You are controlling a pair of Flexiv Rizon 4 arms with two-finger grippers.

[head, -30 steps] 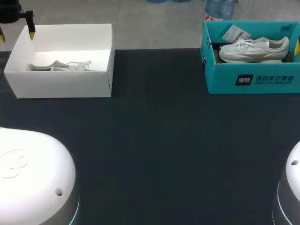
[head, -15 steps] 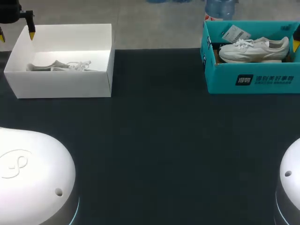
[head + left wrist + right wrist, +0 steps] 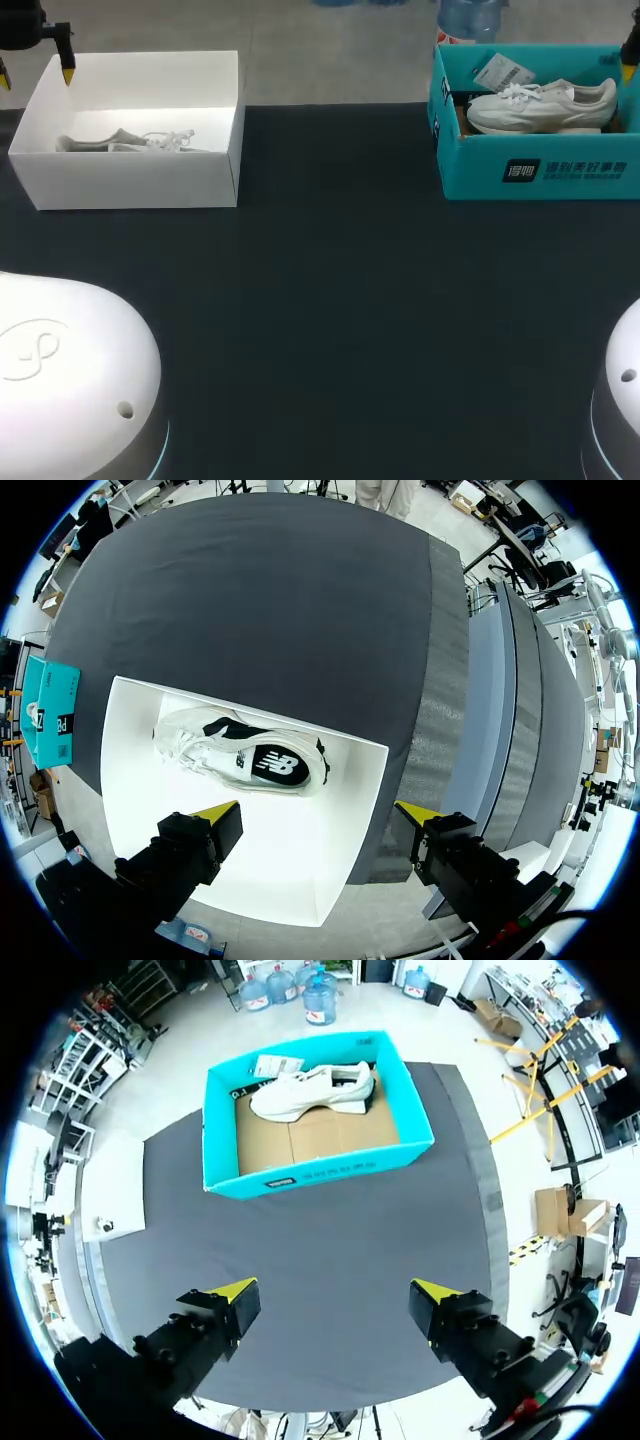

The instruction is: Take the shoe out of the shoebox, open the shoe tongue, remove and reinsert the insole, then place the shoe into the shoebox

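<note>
Tabletop [image 3: 330, 300] runs dark beneath both our arms. At far left our left tool [image 3: 318, 811] hangs spread wide over the white shoebox [image 3: 130, 180], where a white sneaker [image 3: 250, 760] with a dark side panel lies on its side. Rightward, the teal shoebox [image 3: 540, 170] holds a pale sneaker [image 3: 540, 105] along its far wall; our right tool [image 3: 333, 1288], likewise spread, hangs empty by its right end.

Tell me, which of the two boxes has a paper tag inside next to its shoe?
The teal box on the table's right side: a white tag lies just behind its shoe. The white box on the left holds no tag.
</note>
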